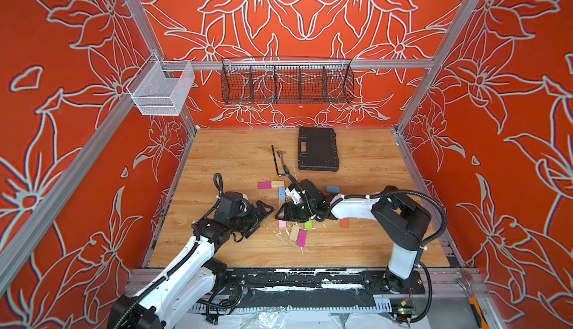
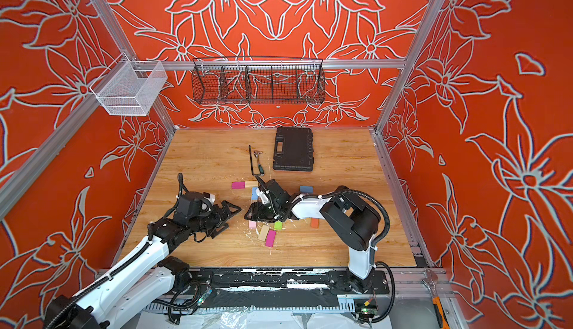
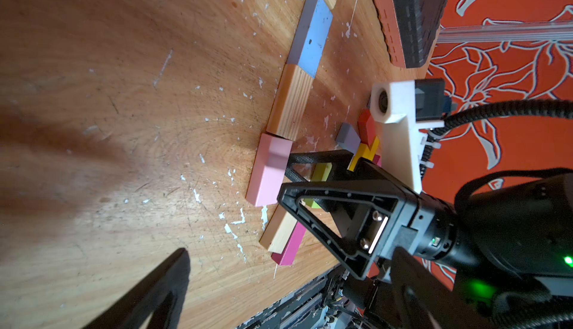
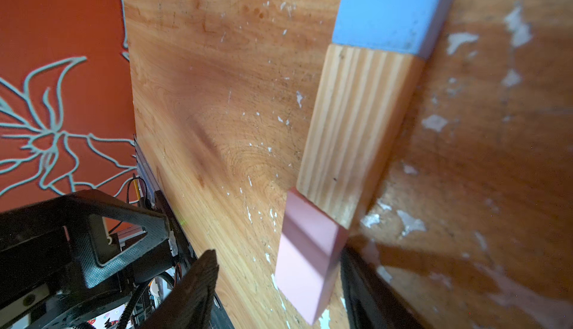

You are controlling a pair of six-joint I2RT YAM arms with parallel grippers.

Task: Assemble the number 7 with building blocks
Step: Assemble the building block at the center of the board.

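Note:
A row of building blocks lies flat in both top views: magenta and plain wood side by side, with a blue block running down from them. In the right wrist view, a wood block follows the blue block, and a pink block sits at its end. My right gripper is open astride the pink block, with one finger against its side and the other apart. My left gripper hangs open and empty just left of it.
Loose blocks lie near the right gripper: green, wood, magenta, orange and blue. A black case, a hex key and a small ratchet lie further back. Two wire baskets hang on the back and left rails.

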